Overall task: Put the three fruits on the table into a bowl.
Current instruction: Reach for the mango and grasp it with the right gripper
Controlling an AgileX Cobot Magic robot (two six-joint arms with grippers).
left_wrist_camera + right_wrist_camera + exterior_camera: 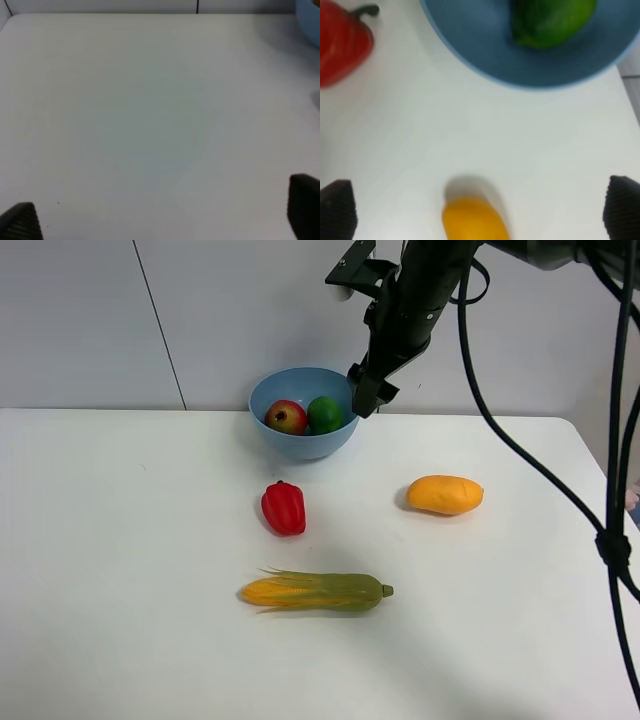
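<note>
On my left, the left pincer (pixel 161 216) hangs over bare worktop (pixel 120 570), spread wide with nothing in it; I would leave it parked. Next across, the bowl (pixel 303 445) sits at the back of the worktop with the pomegranate (pixel 286 417) and the lime (pixel 324 414) side by side inside it, so 2 of the 3 fruits are home. In front of the bowl lie the red pepper (pixel 284 508) and, nearer me, the corn cob (pixel 315 591); neither belongs in it. The right pincer (pixel 368 395) hovers at the bowl's right rim, fully open and empty by its wrist view. Furthest right, the mango (pixel 445 494) lies alone on its side, well apart from the bowl. That is the job in hand, I judge: centre the right pincer over the mango's middle, turn the wrist so the fingers close across its short width, descend until they straddle it, then squeeze gently, since a smooth oval may squirt out.
</note>
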